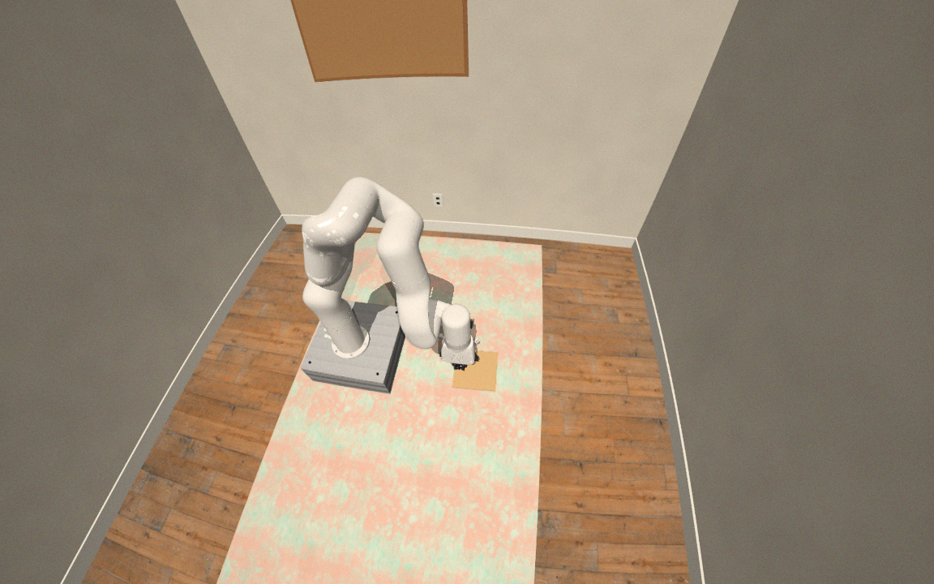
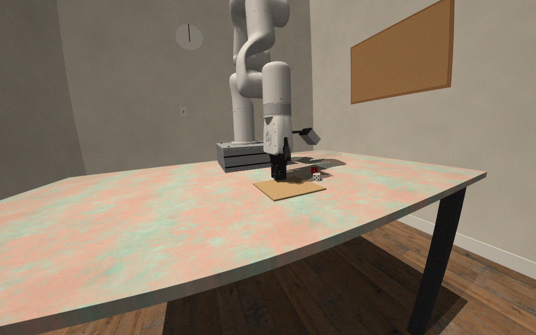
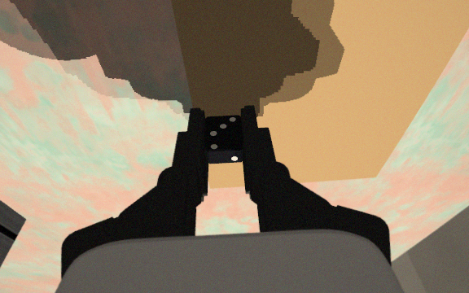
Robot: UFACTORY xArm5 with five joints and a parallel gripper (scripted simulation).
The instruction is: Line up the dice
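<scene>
My gripper (image 3: 223, 126) (image 2: 278, 174) (image 1: 458, 365) is shut on a black die (image 3: 223, 134) with white pips. It holds the die low over the middle of the near-base edge of the tan mat (image 3: 361, 106) (image 2: 291, 189) (image 1: 479, 374). Whether the die touches the mat, I cannot tell. A red die (image 2: 314, 170) and a white die (image 2: 316, 177) stand on the table just beyond the mat's far right corner in the exterior view, off the mat. Both are hidden in the other views.
The grey robot base block (image 1: 354, 355) (image 2: 240, 157) stands on the pink-green table (image 2: 137, 216) (image 1: 383, 450) close behind the mat. The table's far edge lies a little beyond the two loose dice.
</scene>
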